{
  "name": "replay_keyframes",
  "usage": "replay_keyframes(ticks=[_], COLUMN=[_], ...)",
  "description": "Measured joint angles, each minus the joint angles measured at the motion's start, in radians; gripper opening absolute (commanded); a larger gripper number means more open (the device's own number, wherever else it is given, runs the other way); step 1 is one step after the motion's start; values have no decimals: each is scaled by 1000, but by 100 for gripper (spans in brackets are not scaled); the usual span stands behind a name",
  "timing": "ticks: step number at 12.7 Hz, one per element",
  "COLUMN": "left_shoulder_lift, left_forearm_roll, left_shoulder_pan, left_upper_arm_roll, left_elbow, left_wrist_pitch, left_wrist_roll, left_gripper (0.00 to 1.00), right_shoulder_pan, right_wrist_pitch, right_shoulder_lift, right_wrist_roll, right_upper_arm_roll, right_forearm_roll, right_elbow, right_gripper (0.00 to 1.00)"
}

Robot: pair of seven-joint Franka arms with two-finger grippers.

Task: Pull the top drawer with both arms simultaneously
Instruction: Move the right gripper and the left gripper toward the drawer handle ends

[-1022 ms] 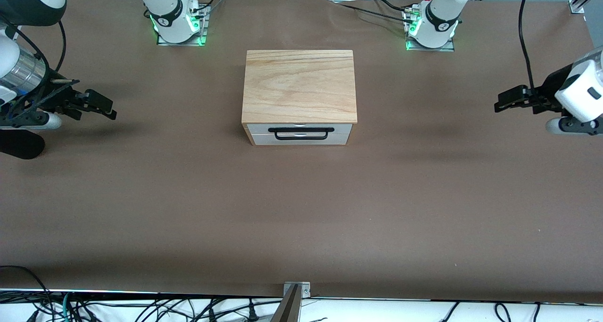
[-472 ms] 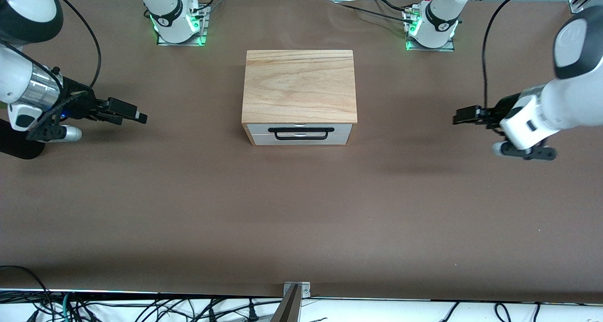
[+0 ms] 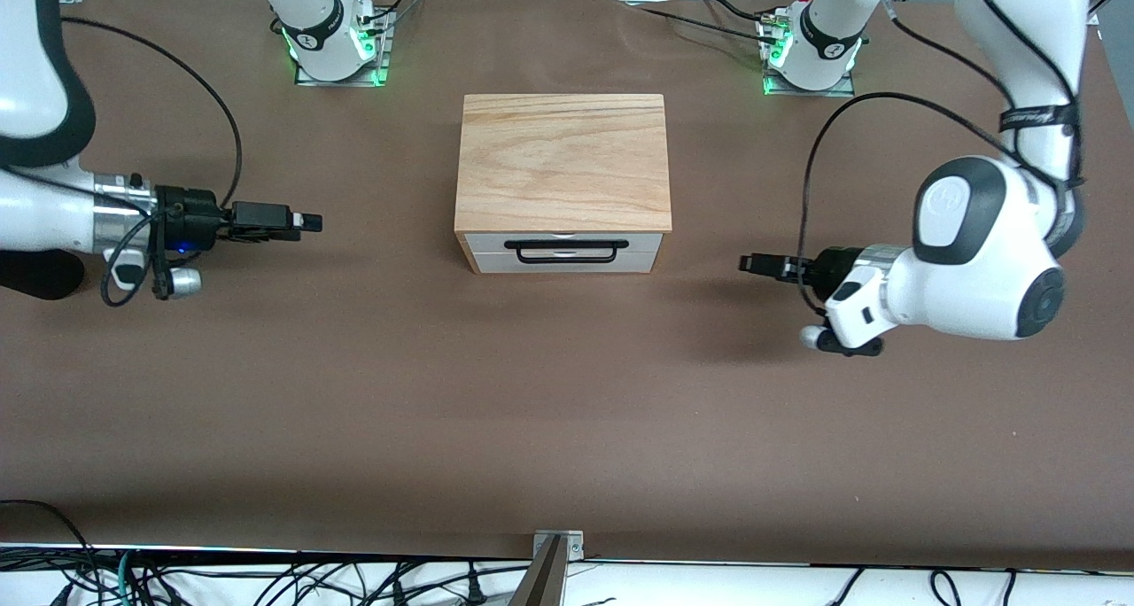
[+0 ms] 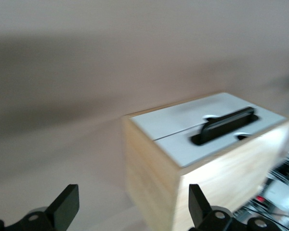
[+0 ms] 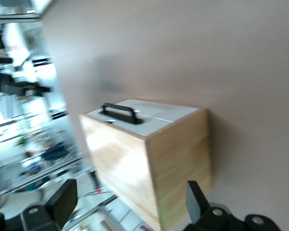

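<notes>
both arms have swung in from the ends of the bench toward the box over the last second: the right hand now hangs over bare bench between the right arm's end and the box, and the left hand hangs over bare bench toward the left arm's end, level with the box front. each hand points at the box from its own side and is well apart from it. both hands are open and empty; in each wrist view the two fingers stand wide with the box seen between them. judgement: this is the approach phase, nothing has been gripped, and the pull has not begun. the closing-in from both sides suggests the hands are being lined up on the handle together, but each must yet come round to the front of the box to reach it. the top drawer sits fully shut in the box, which stands mid-bench, between the two bases and somewhat nearer the camera than they are. its white front panel faces the camera, flush with a second white panel below it. a thin black bar handle runs across the front, its ends bent back to the panel, leaving a gap under the bar. the wood-grain top slab overhangs the drawer front slightly.
</notes>
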Motion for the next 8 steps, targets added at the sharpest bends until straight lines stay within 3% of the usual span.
replay_keyframes(ticks=[5,8], left_shoulder_lift=[120,154], left_forearm_roll=[-251,-372], left_shoulder_pan=[0,-1], left_upper_arm_roll=[1,-2], left_elbow=[-1,-2], left_wrist_pitch=[3,3], left_wrist_roll=[233,335], left_gripper=[100,100], right_shoulder_pan=[26,121], right_wrist_pitch=[-14,31], right_shoulder_lift=[336,434], right_wrist_roll=[-548,-633], right_upper_arm_roll=[15,20], right_forearm_roll=[456,574], right_elbow=[1,30], right_gripper=[100,100])
